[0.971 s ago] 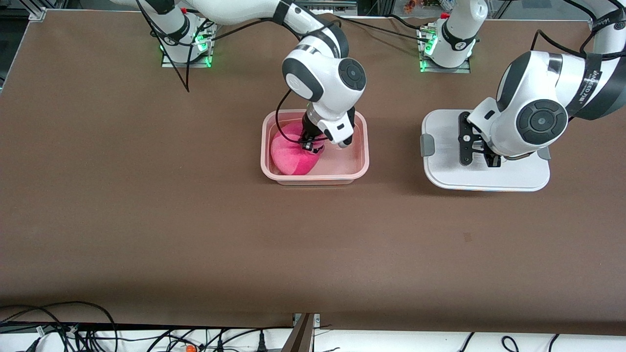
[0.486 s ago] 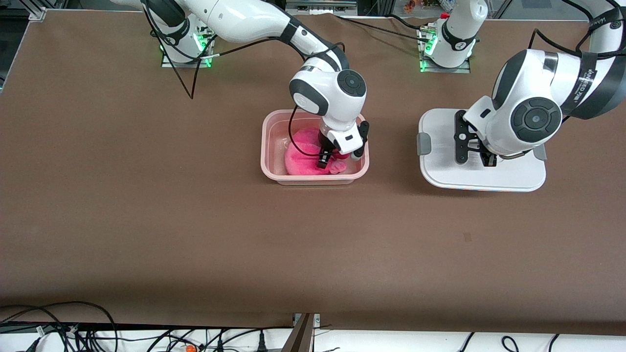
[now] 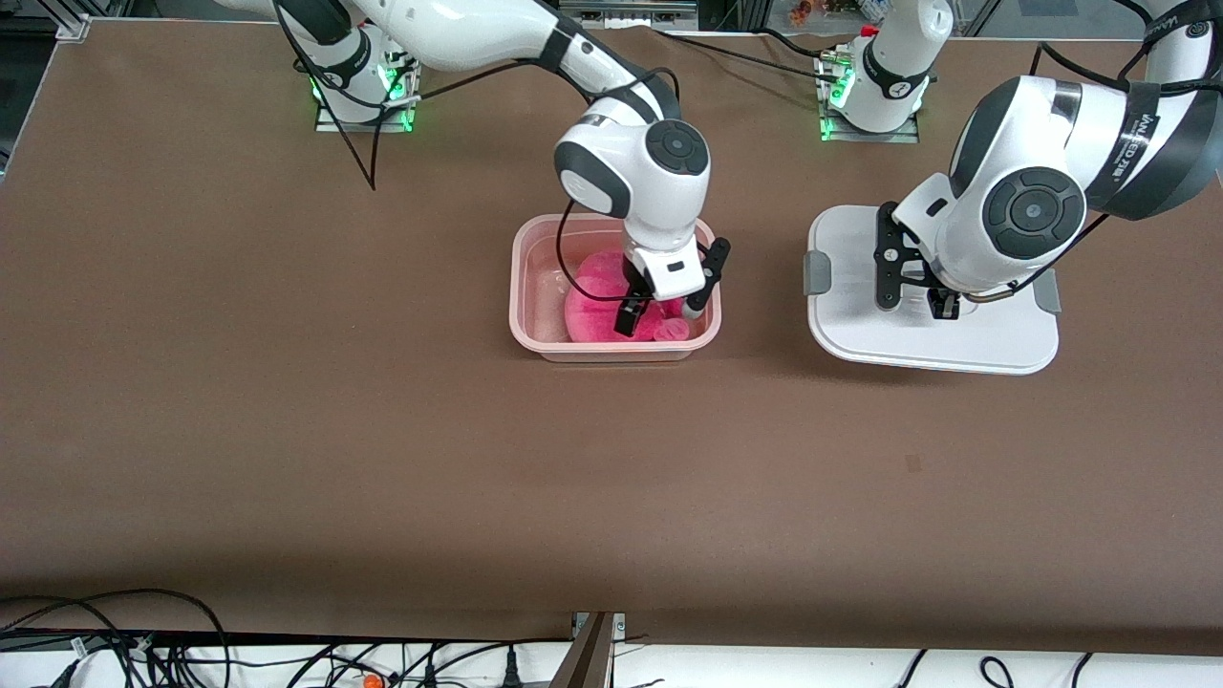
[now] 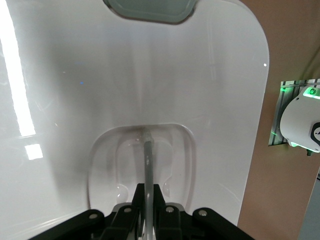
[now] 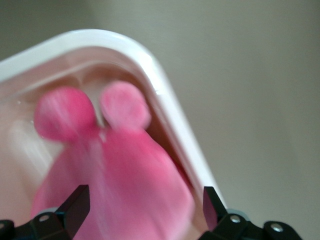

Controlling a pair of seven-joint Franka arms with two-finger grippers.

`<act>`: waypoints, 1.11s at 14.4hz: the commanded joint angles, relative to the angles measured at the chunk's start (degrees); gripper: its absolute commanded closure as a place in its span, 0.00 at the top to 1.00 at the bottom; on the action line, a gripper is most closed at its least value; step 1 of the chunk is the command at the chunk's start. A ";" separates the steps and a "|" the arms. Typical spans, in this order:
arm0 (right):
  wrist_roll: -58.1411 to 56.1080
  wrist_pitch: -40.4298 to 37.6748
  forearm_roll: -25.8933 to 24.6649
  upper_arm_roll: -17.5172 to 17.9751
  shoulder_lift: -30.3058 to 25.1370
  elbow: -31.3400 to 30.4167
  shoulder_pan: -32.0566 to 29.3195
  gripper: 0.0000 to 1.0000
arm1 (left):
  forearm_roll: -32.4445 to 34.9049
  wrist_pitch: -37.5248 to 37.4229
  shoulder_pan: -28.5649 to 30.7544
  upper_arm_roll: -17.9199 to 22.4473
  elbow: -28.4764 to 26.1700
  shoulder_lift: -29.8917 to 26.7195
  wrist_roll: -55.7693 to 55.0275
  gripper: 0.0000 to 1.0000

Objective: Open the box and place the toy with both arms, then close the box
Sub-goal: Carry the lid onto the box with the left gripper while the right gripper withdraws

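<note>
Two white robot arms work over a brown worktop (image 3: 287, 401). Right hand (image 3: 659, 311), fingers spread wide, hangs over the open pink box (image 3: 521, 287), where the pink plush toy (image 3: 592, 306) lies released; it looks soft and light. Left hand (image 3: 912, 287) is clamped on the handle (image 4: 148, 165) of the white lid (image 3: 994, 334), which looks stiff and smooth, toward the left arm's end.
</note>
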 commanded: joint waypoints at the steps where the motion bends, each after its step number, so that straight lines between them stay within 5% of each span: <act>1: -0.40 -7.15 2.15 0.58 -7.64 -1.49 -6.64 1.00 | -0.79 -1.22 -0.05 0.10 0.57 -0.74 1.36 0.00; 4: -0.49 -9.80 2.50 0.41 -11.78 -1.49 -14.02 1.00 | -4.02 -2.36 -0.92 -3.13 3.46 -0.48 0.49 0.00; 10: -0.58 -19.17 13.92 -0.82 -21.09 -2.89 -26.43 1.00 | -11.86 -3.95 -10.58 -5.61 17.87 10.49 -16.87 0.00; 14: -0.58 -24.57 22.78 -12.39 -33.11 -10.95 -27.15 1.00 | -11.95 -3.34 -19.98 -5.35 28.50 22.34 -25.34 0.00; 16: -0.67 -24.57 23.24 -15.84 -39.71 -17.10 -27.06 1.00 | -12.65 0.95 -22.62 -5.44 31.93 26.67 -29.11 0.00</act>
